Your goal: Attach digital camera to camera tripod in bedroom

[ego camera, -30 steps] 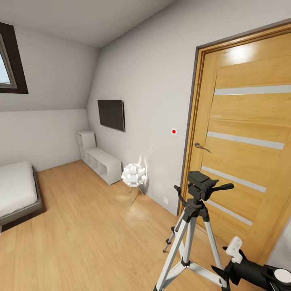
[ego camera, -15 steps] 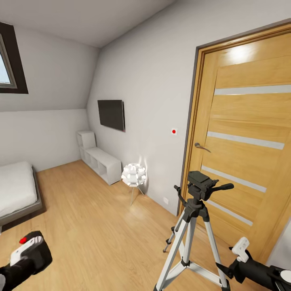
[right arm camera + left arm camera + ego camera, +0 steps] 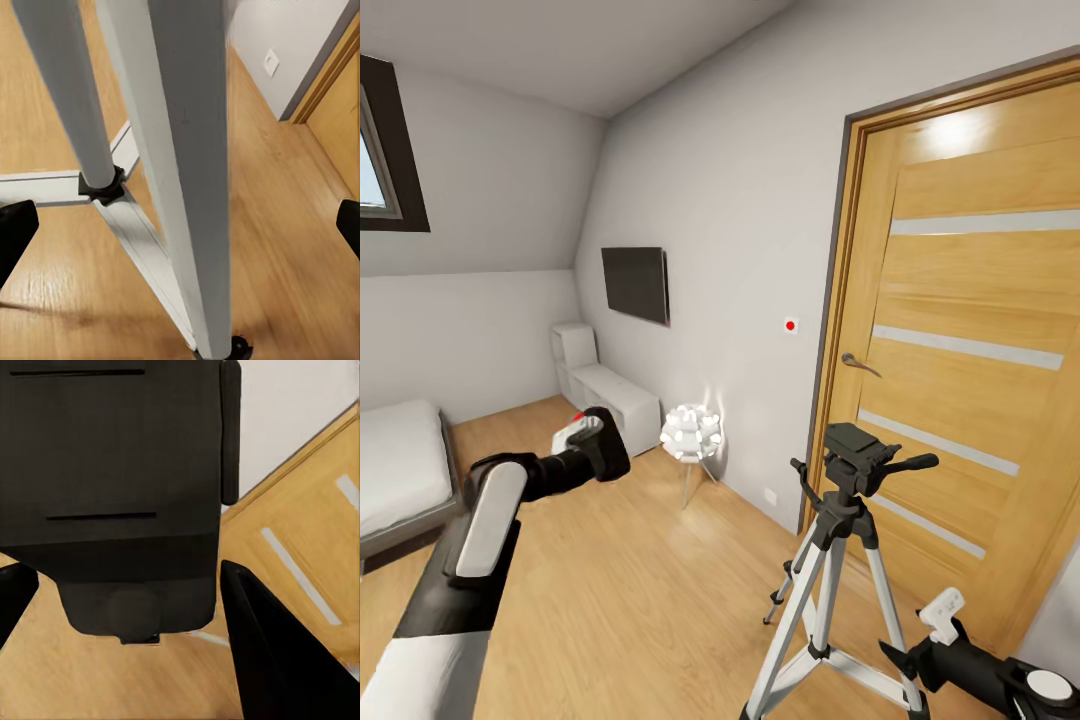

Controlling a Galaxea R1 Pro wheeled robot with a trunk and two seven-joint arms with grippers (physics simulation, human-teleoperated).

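Head view, boxy black digital camera (image 3: 603, 444) clamped in left tool (image 3: 582, 437), silver-legged camera tripod (image 3: 838, 570)

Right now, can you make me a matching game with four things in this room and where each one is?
Things:
1. digital camera
2. camera tripod
3. television
4. bed

Places:
A. hung on the wall
B. standing before the wooden door
C. on the floor under the window
D. held in the left pincer

Pairs: 1-D, 2-B, 3-A, 4-C
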